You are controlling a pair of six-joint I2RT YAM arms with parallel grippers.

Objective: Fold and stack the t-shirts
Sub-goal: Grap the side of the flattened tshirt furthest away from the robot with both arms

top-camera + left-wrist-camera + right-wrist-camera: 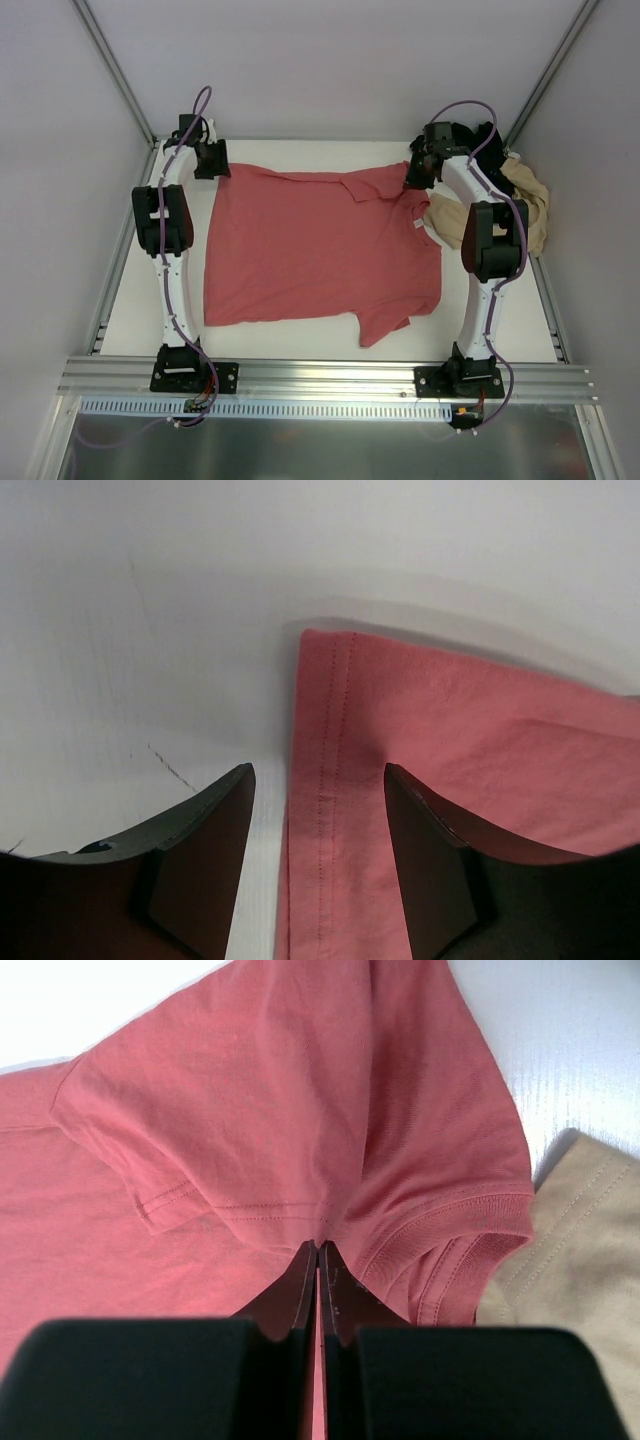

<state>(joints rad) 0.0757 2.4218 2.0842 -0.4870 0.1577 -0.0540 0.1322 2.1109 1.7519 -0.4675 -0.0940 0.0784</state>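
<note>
A coral-red t-shirt (pixel 310 245) lies spread flat on the white table (pixel 130 300), with one sleeve folded inward at the far edge. My left gripper (pixel 212 160) hovers over its far left corner. In the left wrist view that gripper (pixel 320 780) is open, one finger over bare table and the other over the stitched hem (pixel 335 720). My right gripper (pixel 318 1245) is shut on a pinch of the coral-red t-shirt (pixel 280 1110) beside the collar, and the cloth puckers at its tips. In the top view the right gripper (pixel 420 175) sits at the shirt's far right corner.
A beige t-shirt (pixel 520 210) lies crumpled at the far right, and its edge (pixel 580 1250) shows beside the collar. A black t-shirt (pixel 480 135) is bunched behind it in the corner. Grey walls and aluminium rails (pixel 320 378) enclose the table.
</note>
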